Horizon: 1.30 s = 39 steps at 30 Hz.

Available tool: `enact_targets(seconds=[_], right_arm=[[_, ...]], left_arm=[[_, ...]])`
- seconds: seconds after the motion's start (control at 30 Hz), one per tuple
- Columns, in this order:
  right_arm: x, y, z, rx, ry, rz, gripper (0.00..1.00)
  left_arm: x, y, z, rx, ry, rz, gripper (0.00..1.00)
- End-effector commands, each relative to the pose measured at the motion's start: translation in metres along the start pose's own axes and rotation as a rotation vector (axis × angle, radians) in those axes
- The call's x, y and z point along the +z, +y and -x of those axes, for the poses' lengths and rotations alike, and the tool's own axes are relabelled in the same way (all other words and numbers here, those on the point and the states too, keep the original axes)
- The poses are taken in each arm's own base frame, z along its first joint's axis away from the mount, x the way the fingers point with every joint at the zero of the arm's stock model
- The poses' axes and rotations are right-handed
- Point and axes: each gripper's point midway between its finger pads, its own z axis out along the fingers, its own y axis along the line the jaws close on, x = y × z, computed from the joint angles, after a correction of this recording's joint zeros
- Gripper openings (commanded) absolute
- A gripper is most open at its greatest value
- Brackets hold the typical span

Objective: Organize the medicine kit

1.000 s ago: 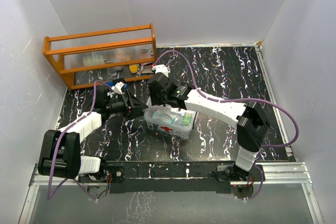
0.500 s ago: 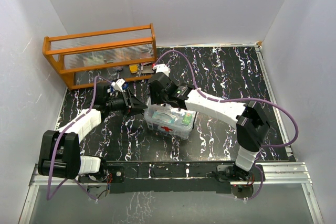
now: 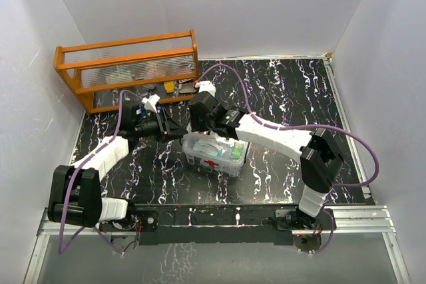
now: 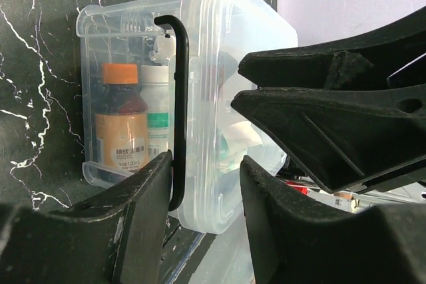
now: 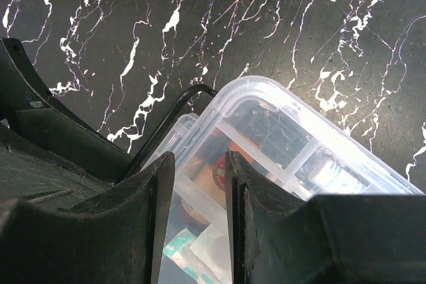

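Observation:
The medicine kit point(image 3: 214, 154) is a clear box with a red cross on its front, standing mid-table with its clear lid point(image 4: 233, 44) on top. Bottles point(image 4: 120, 131) show through its end wall. The dark handle point(image 4: 181, 98) lies folded along that end. My left gripper point(image 3: 180, 131) is at the kit's left end. Its jaws stand narrowly apart around the lid's end edge point(image 4: 213, 191), and the lower finger point(image 4: 143, 217) touches the handle. My right gripper point(image 3: 200, 124) hovers over the lid's left end point(image 5: 266, 118). Its jaws are narrowly apart, with nothing visibly pinched between them.
An orange wooden rack point(image 3: 126, 71) with ribbed clear panels stands at the back left, with small items point(image 3: 174, 87) beside it. White walls close in the black marbled table point(image 3: 286, 91) on three sides. The arms' purple cables arch over the table.
My left gripper has shifted slightly toward the back of the table along the kit's end. The kit and my right gripper have stayed put.

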Motion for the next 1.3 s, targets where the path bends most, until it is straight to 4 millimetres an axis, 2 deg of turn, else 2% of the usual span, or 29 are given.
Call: enact_targets(seconds=[0.0,0.37,0.73,0.87,1.07,1.27], right_arm=[[0.007,-0.045,-0.089,-0.058,0.293,-0.137,0.35],[0.009,-0.047,-0.093,-0.048,0.305,-0.14,0.34],[0.012,-0.05,-0.099,-0.043,0.323,-0.148,0.32],[0.013,-0.051,-0.101,-0.04,0.329,-0.151,0.32],[0.015,-0.055,-0.103,-0.031,0.332,-0.164,0.31],[0.015,-0.055,-0.102,-0.013,0.332,-0.161,0.31]], left_arm=[[-0.003,-0.025,0.005,0.093,-0.004,-0.059,0.42],[0.003,-0.017,-0.002,0.182,0.008,0.052,0.32],[0.005,-0.023,-0.005,0.266,0.022,0.176,0.32],[0.006,-0.015,-0.007,0.292,0.026,0.265,0.32],[0.006,0.0,-0.011,0.327,0.045,0.435,0.23],[0.01,-0.003,-0.013,0.337,0.054,0.427,0.16]])
